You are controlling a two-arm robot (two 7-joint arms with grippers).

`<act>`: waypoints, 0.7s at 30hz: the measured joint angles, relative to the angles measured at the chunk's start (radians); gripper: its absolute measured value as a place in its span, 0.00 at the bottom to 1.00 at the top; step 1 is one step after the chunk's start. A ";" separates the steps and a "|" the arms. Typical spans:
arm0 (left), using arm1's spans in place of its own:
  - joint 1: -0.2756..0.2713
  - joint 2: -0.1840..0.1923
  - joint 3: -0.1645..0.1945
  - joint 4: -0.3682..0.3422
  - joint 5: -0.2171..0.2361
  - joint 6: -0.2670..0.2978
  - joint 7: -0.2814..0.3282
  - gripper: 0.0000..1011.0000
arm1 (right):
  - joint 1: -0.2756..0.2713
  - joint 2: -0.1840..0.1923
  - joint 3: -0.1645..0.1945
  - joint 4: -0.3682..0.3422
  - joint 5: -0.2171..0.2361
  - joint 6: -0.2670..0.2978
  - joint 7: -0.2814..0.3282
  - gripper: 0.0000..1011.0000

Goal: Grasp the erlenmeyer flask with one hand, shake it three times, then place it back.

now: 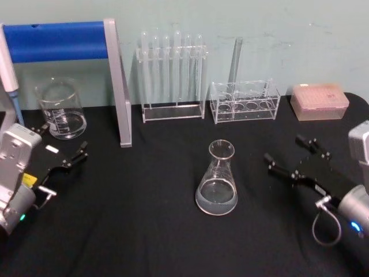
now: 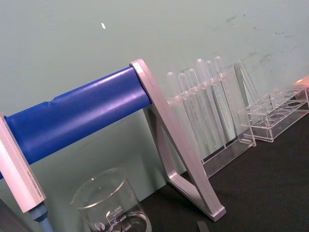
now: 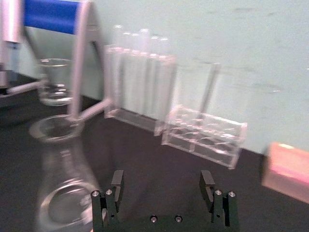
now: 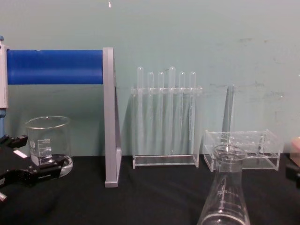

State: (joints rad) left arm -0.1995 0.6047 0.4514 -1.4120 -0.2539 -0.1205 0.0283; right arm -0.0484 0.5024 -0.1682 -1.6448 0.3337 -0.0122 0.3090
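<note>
Erlenmeyer flask (image 1: 217, 180) stands upright on the black table (image 1: 144, 231), near the middle in the head view. It is clear glass, wide and round at the bottom, thin at the neck, with a little clear water inside. The right gripper (image 1: 285, 153) hangs just to its right, not touching it, with its black fingers spread wide. The left gripper (image 1: 62, 145) sits far off at the left edge, fingers apart, next to a round glass beaker (image 1: 61, 108). Behind are a tall clear rack of test tubes (image 1: 172, 78), a low clear rack (image 1: 245, 101) and a pink box (image 1: 319, 100).

The left wrist view has a shiny blue bar (image 2: 77, 113) on a grey metal stand (image 2: 183, 159).

In the right wrist view, the flask (image 3: 60, 179) looks blurry beside the flat black fingers (image 3: 116, 186), which stand wide with nothing between them.

From the chest view, the flask (image 4: 225, 197) rises at the bottom right with white marks on its side.
</note>
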 joint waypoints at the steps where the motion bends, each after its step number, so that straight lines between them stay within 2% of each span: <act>1: 0.000 0.000 0.000 0.000 0.000 0.000 0.000 0.99 | 0.009 -0.008 0.000 0.009 -0.011 -0.001 -0.013 0.99; 4: 0.000 0.000 0.000 0.000 0.000 0.000 0.000 0.99 | 0.037 -0.032 0.000 0.033 -0.046 -0.005 -0.052 0.99; 5: 0.000 0.000 0.000 0.000 0.000 0.000 0.000 0.99 | 0.066 -0.059 -0.003 0.063 -0.091 -0.015 -0.098 0.99; 11: 0.000 0.000 0.000 0.000 0.000 0.000 0.000 0.99 | 0.125 -0.113 -0.019 0.131 -0.216 -0.056 -0.212 0.99; 14: 0.000 0.000 0.000 0.000 0.000 0.000 0.000 0.99 | 0.152 -0.137 -0.035 0.175 -0.305 -0.097 -0.277 0.99; 15: 0.000 0.000 0.000 0.000 0.000 0.000 0.000 0.99 | 0.152 -0.137 -0.035 0.175 -0.305 -0.097 -0.277 0.99; 16: 0.000 0.000 0.000 0.000 0.000 0.000 0.000 0.99 | 0.161 -0.144 -0.040 0.190 -0.331 -0.110 -0.293 0.99; 21: 0.000 0.000 0.000 0.000 0.000 0.000 0.000 0.99 | 0.176 -0.159 -0.047 0.226 -0.375 -0.130 -0.312 0.99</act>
State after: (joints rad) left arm -0.1996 0.6047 0.4514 -1.4120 -0.2539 -0.1205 0.0283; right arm 0.1278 0.3433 -0.2149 -1.4192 -0.0413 -0.1418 -0.0026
